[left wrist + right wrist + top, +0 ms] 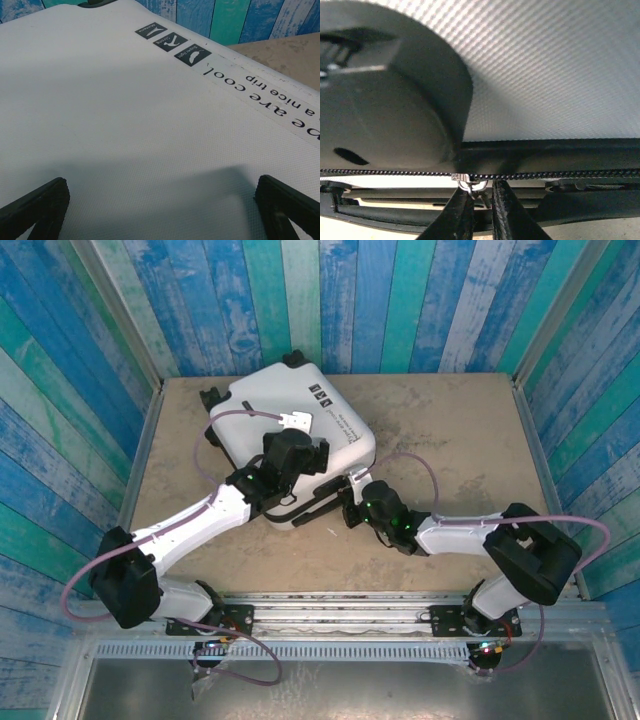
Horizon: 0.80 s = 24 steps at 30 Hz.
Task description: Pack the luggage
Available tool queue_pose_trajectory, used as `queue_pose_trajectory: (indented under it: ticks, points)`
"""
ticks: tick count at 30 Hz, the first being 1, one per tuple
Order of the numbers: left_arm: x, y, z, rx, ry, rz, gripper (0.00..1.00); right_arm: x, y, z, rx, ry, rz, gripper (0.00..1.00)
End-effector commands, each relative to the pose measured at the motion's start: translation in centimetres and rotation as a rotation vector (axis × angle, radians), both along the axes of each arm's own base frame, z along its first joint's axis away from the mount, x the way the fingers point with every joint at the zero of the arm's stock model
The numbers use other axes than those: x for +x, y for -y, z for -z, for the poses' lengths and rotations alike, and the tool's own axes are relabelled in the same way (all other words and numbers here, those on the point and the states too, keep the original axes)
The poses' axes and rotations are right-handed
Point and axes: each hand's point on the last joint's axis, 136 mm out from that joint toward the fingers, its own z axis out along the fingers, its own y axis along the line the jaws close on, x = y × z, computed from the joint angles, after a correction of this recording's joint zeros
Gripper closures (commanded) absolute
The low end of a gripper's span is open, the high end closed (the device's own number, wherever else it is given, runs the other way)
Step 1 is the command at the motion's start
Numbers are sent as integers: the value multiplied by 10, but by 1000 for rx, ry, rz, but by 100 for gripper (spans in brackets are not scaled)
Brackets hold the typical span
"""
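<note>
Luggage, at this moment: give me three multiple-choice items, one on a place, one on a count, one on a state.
1. Where does the luggage lie on the table?
A. left half
B. near right corner
C. far right corner

2. How many small black square labels sit in a row on its shell?
A. one
B. three
C. six

3. What is the right pincer doing?
A. spread wide above the shell
B. gripping a wheel
C. pinched at the zipper pull

Answers:
1 A, the top view shows it on the table's left half.
2 B, the left wrist view shows three in a row.
3 C, the right wrist view shows it closed around the silver pull.
</note>
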Motion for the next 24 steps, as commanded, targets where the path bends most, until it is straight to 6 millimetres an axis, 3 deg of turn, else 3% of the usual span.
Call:
queue_pose_trajectory:
  ticks: [1,9,24]
  points:
    - [-20,-6,65,145,-181,55,0,-2,-12,-21,84,22,-55,93]
    - [-21,-1,70,120,-189,75,2,-16,-23,-54,262,51,-227,100]
    - [-25,3,76,98,-202,99,6,-12,-17,-71,557,-233,-378,100]
